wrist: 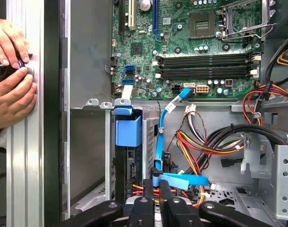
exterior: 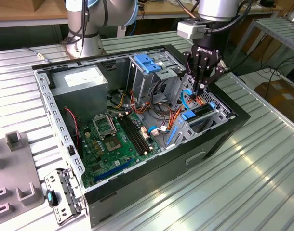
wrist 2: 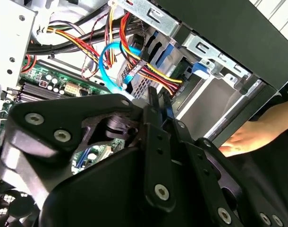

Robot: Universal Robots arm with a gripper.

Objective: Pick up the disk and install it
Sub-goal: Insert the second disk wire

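The disk (exterior: 203, 110), a dark drive in a bright blue carrier, sits in the low drive bay at the case's front, on the exterior view's right. Its blue end tab (wrist: 128, 130) stands at the bay's mouth in the first wrist view. My gripper (exterior: 200, 91) hangs just above the bay's inner end, among the cables. Its fingers (wrist: 148, 189) are nearly shut, with nothing visible between them. The tips sit next to a light-blue data cable (wrist: 159, 142) and the red-yellow power wires. In the second wrist view the gripper (wrist 2: 159, 96) points toward the same cables.
The open computer case (exterior: 137, 168) lies on a ribbed metal table. The tall grey cage with a light-blue latch plate (exterior: 146, 62) stands behind the bay. A person's hands (wrist: 12, 71) hold a dark object just outside the case wall. A loose bracket (exterior: 60, 192) lies at the front left.
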